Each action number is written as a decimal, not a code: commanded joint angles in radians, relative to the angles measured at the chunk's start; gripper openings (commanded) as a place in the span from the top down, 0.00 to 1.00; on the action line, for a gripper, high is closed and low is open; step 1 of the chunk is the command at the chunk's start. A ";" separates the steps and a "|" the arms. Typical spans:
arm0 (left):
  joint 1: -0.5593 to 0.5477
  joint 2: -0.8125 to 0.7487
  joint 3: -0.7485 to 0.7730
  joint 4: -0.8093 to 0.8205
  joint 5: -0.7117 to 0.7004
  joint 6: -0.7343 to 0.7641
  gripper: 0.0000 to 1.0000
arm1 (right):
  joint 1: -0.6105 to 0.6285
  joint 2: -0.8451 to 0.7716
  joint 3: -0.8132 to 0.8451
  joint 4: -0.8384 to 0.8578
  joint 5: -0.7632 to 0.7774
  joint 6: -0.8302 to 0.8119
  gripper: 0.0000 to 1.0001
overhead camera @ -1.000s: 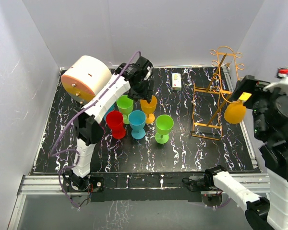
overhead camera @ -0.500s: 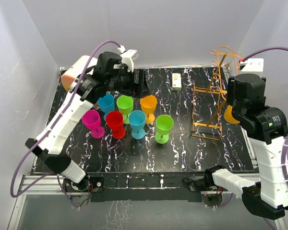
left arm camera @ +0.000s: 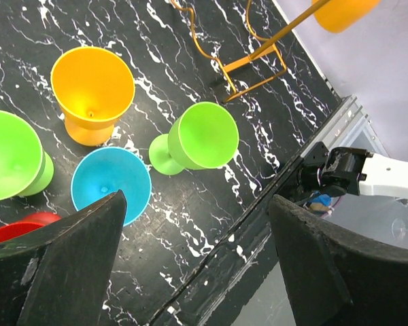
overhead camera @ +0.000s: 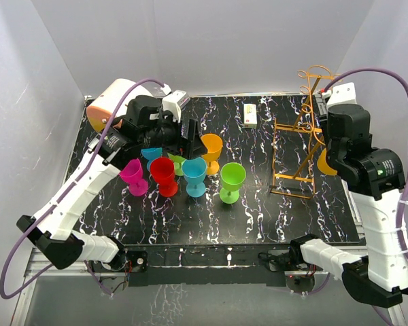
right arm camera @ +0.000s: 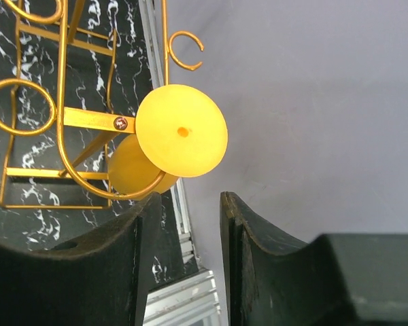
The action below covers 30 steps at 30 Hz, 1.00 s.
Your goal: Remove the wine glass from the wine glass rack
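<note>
my right pincer [right arm camera: 190, 199], fingers slightly apart and empty, just short of the yellow wine glass [right arm camera: 181, 131] hanging on the wire rack [right arm camera: 88, 119] at the right of the table [left arm camera: 190, 217]; left pincer [left arm camera: 197, 199] wide apart above cups [left arm camera: 202, 136].

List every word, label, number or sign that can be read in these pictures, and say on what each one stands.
No text can be read in any view.
Small white box at the far side of the table: it may carry print, but it is too small and blurred to read.
</note>
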 commanded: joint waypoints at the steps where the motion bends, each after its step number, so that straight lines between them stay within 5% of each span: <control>1: -0.003 -0.070 -0.030 0.028 0.019 0.017 0.15 | 0.001 0.010 -0.018 0.064 0.014 -0.093 0.63; 30: -0.003 -0.106 -0.009 -0.035 -0.059 0.071 0.04 | 0.000 0.098 -0.157 0.174 0.099 -0.156 0.62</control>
